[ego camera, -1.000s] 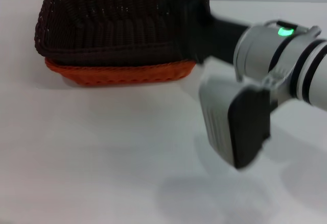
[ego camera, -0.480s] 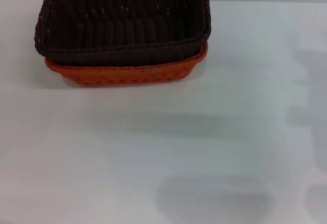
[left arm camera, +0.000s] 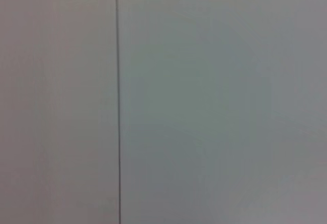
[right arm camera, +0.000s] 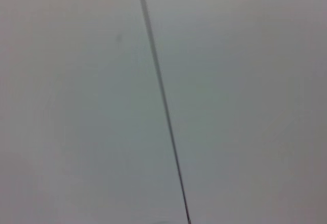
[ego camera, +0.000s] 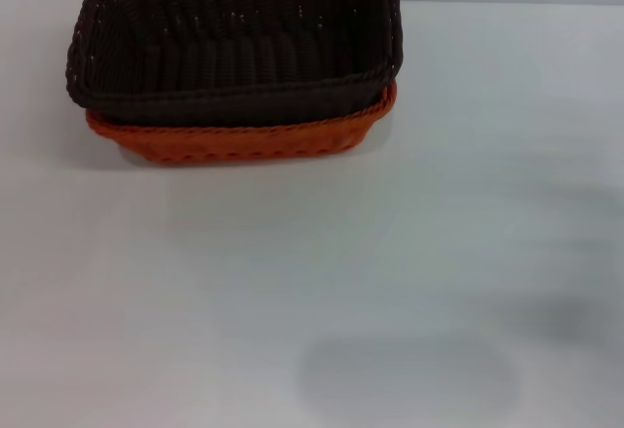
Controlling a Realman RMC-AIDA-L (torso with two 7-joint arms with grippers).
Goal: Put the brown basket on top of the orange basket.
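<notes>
The only obstacle in the head view is the stack at the far left of the white table [ego camera: 322, 282]: the dark brown woven wicker basket [ego camera: 234, 43] nested in the bright orange woven wicker basket [ego camera: 234, 140]. Neither gripper appears in any view, so nothing can be placed relative to one. Both wrist views show only pale surface crossed by a thin dark seam.
</notes>
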